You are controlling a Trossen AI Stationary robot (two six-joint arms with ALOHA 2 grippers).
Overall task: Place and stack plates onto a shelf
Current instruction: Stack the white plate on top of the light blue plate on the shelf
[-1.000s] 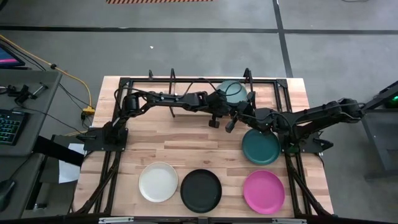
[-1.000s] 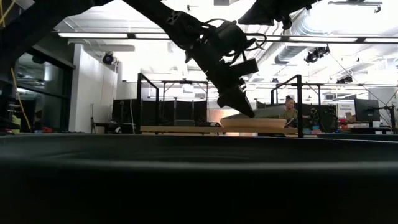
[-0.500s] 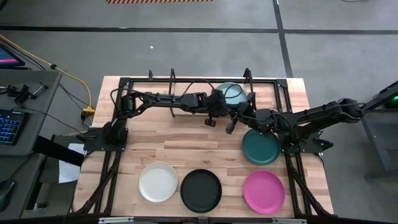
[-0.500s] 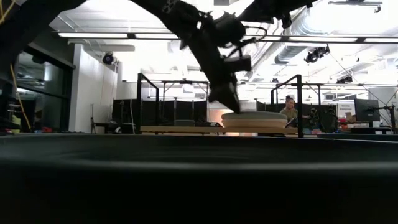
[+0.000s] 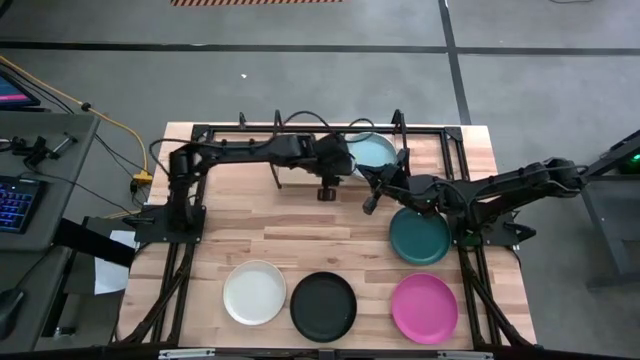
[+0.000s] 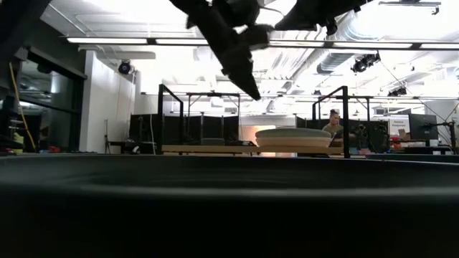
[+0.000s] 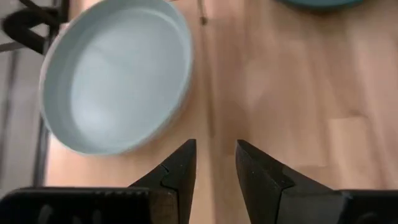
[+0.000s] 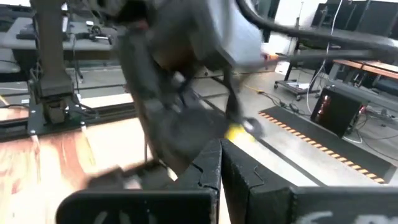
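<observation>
The left tool (image 5: 326,189) has pulled back from the shelf (image 5: 300,160) since a second ago, fingers a narrow gap apart and empty. The light teal plate (image 5: 375,152) now lies flat on the shelf's right end. The right tool (image 5: 370,200) stays nearby, fingers pressed together.

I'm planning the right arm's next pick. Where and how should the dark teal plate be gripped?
Grip the dark teal plate at its low rim, probably the edge nearest the right gripper, one finger inside and one outside. It lies flat on the table, so only the raised rim offers a hold.
</observation>
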